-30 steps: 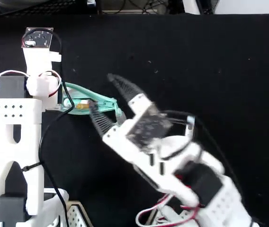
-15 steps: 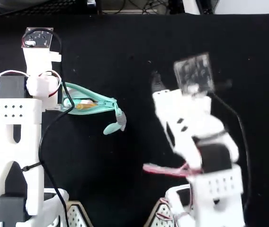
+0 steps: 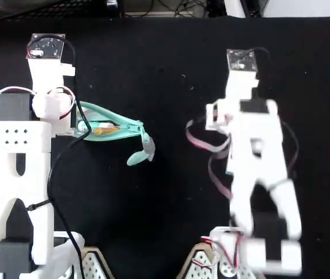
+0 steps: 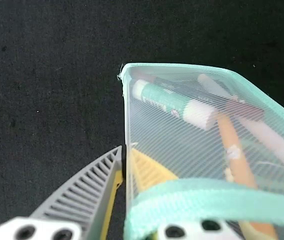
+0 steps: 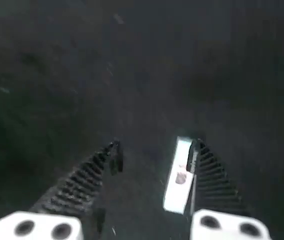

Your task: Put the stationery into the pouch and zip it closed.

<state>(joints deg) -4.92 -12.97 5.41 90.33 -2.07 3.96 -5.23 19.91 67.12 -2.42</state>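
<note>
Left gripper pinches the pouch — stationery seen through mesh — right gripper spread, empty.

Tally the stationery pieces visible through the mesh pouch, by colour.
Green-and-white tube: 1
Orange pencil-like stick: 1
White pen-like stick: 1
Total: 3, all inside the mint-green mesh pouch, which the left gripper holds by one end.
</note>
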